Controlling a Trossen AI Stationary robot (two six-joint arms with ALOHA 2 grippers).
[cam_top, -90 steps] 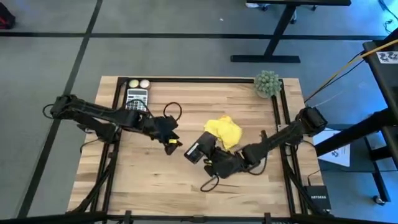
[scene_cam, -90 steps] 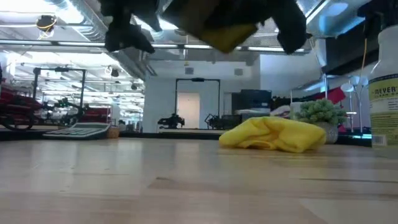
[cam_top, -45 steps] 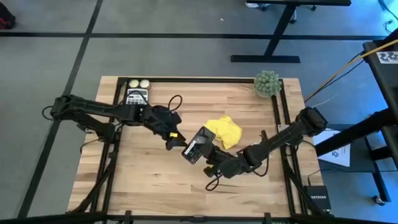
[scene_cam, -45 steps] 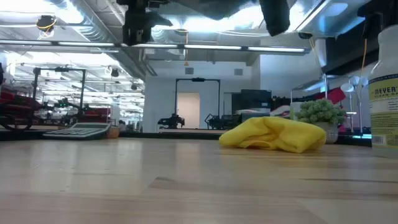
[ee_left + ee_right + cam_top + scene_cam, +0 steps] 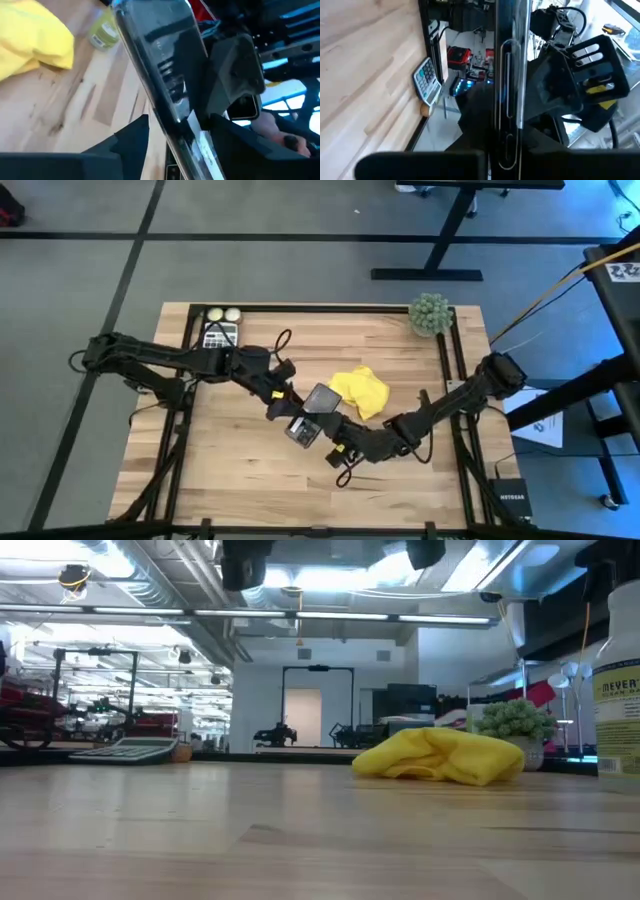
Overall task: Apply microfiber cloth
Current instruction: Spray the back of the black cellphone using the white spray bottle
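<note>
Soft, light microfiber cloth [image 5: 360, 391], crumpled on the surface [image 5: 230, 470]; best pinched at a raised fold. Right tool [image 5: 322, 434] clamped on the smartphone [image 5: 311, 414]; left tool [image 5: 278, 396] beside it, grip impossible to tell.

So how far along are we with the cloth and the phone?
Done: the smartphone is off the table, held up by the right end effector. In hand: the left end effector is at the phone's other edge, apparently taking hold. Left: the microfiber cloth lies untouched on the wood; nothing has picked it up or wiped the screen.
</note>
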